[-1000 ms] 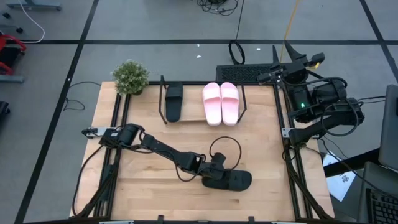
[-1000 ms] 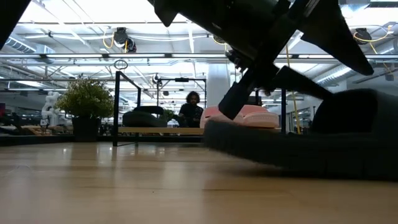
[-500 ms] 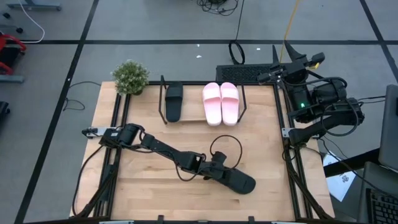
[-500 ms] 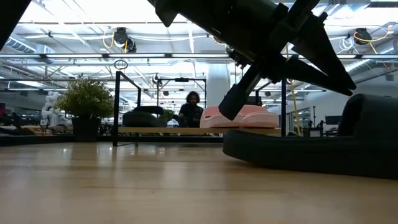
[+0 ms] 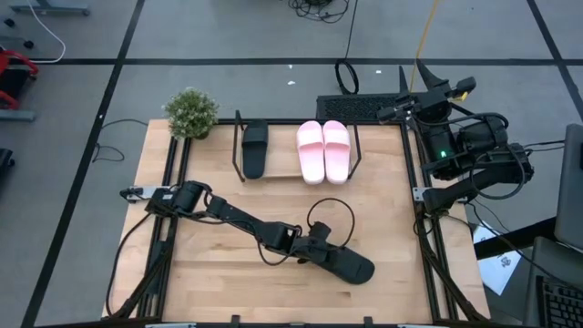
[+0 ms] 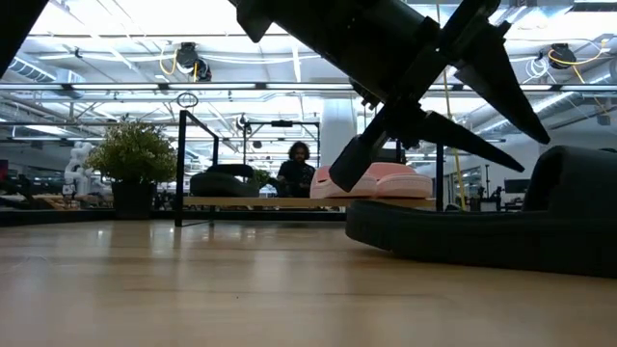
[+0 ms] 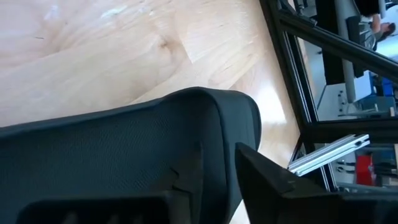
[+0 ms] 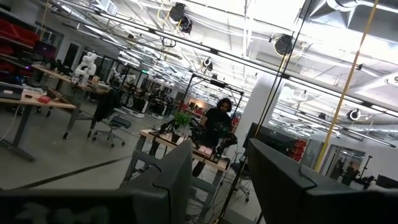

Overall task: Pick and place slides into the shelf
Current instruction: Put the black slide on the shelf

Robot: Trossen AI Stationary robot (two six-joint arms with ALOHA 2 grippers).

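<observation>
A black slide (image 5: 351, 264) lies flat on the tabletop near its near edge, slanting toward the near right corner; in the low view the black slide (image 6: 482, 236) fills the right side, strap at its right. My left gripper (image 5: 317, 248) hangs open over its left end, fingers spread on both sides. The shelf (image 5: 281, 157) stands at the far edge, holding another black slide (image 5: 255, 148) on the left and two pink slides (image 5: 323, 150) on the right. My right gripper (image 5: 414, 96) waits, open, beyond the table's far right corner. My left gripper is open around the black slide's left end, coming down at a slant from the table's left. One finger (image 7: 273, 186) lies close beside the slide's side edge (image 7: 217, 155); I cannot tell whether it touches. The slide rests with its sole on the table.
A potted plant (image 5: 191, 112) stands at the far left corner beside the shelf. A free gap remains on the shelf board between the black slide and the pink pair. Black frame rails (image 5: 428, 246) run along the table's sides. A person (image 6: 297, 169) sits in the room behind.
The black slide, held tilted just above the table a second ago, has come down flat and turned so that its right end points toward the near right corner. After that my left gripper's fingers spread apart over it in the low view.
</observation>
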